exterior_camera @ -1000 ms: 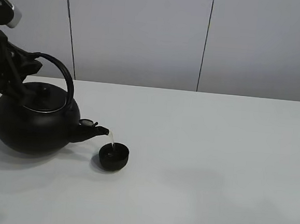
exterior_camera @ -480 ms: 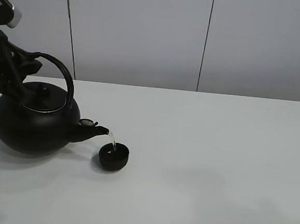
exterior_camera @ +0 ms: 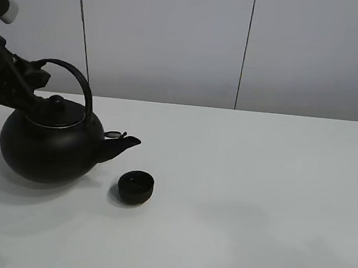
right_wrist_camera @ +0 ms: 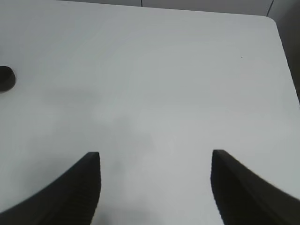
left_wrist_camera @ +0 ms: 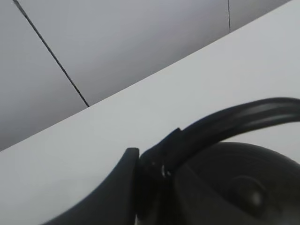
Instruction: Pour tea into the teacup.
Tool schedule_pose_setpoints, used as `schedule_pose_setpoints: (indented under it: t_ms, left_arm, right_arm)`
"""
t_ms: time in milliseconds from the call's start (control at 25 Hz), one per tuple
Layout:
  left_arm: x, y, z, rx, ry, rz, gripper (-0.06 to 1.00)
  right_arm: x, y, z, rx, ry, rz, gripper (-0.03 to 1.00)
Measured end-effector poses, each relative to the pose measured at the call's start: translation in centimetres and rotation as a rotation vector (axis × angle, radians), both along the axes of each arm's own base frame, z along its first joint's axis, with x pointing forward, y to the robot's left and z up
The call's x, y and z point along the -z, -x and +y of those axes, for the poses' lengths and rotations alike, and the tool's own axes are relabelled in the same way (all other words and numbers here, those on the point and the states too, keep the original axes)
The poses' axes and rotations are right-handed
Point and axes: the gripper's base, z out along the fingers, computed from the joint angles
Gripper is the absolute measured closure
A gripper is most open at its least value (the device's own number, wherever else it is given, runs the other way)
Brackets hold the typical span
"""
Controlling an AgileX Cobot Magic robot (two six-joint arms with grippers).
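Note:
The big black teapot (exterior_camera: 49,141) with an arched handle (exterior_camera: 78,79) stands close to level at the table's left. Its spout (exterior_camera: 126,143) is raised above and left of the teacup, and no stream shows. The small matte black teacup (exterior_camera: 136,187) sits on the table just right of the teapot and also shows in the right wrist view (right_wrist_camera: 5,78). My left gripper (exterior_camera: 38,78) is shut on the handle's left end; the left wrist view shows the handle (left_wrist_camera: 234,119) and the teapot (left_wrist_camera: 243,187) below it. My right gripper (right_wrist_camera: 154,187) is open and empty over bare table, out of the exterior high view.
The white table (exterior_camera: 255,196) stretches to the right of the teacup. Grey wall panels (exterior_camera: 174,40) stand behind its far edge. The table's rounded right corner (right_wrist_camera: 269,21) shows in the right wrist view.
The teapot has tipped back toward level and its spout has risen away from the teacup. The stream of tea into the cup has stopped. The teacup has not moved.

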Motion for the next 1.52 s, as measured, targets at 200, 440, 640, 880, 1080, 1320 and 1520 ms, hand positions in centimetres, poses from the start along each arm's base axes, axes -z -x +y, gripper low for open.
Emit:
schedule_pose_setpoints:
  t_ms: [200,440,640,880,1080,1320,1520]
  left_arm:
    - [0.1,0.4,0.3,-0.044,0.142,0.007,0.83]
    - [1.2,1.6,2.5,-0.121,0.206,0.002,0.83]
    - [2.0,2.5,4.4,-0.180,0.213,-0.002,0.83]
    - [2.4,3.0,5.2,-0.202,0.214,-0.007,0.83]
    - [3.9,2.6,5.0,-0.187,0.225,-0.014,0.83]
    - [5.2,2.4,4.8,-0.163,0.227,0.000,0.83]
    - [5.3,2.4,4.7,-0.152,0.225,-0.008,0.83]
  right_arm:
    - [0.0,0.0,0.0,0.000,0.000,0.000,0.50]
    - [0.0,0.0,0.0,0.000,0.000,0.000,0.50]
    - [0.0,0.0,0.0,0.000,0.000,0.000,0.50]
    - [0.0,0.0,0.0,0.000,0.000,0.000,0.50]
    - [0.0,0.0,0.0,0.000,0.000,0.000,0.50]
    - [0.0,0.0,0.0,0.000,0.000,0.000,0.50]
    - [0.0,0.0,0.0,0.000,0.000,0.000,0.50]
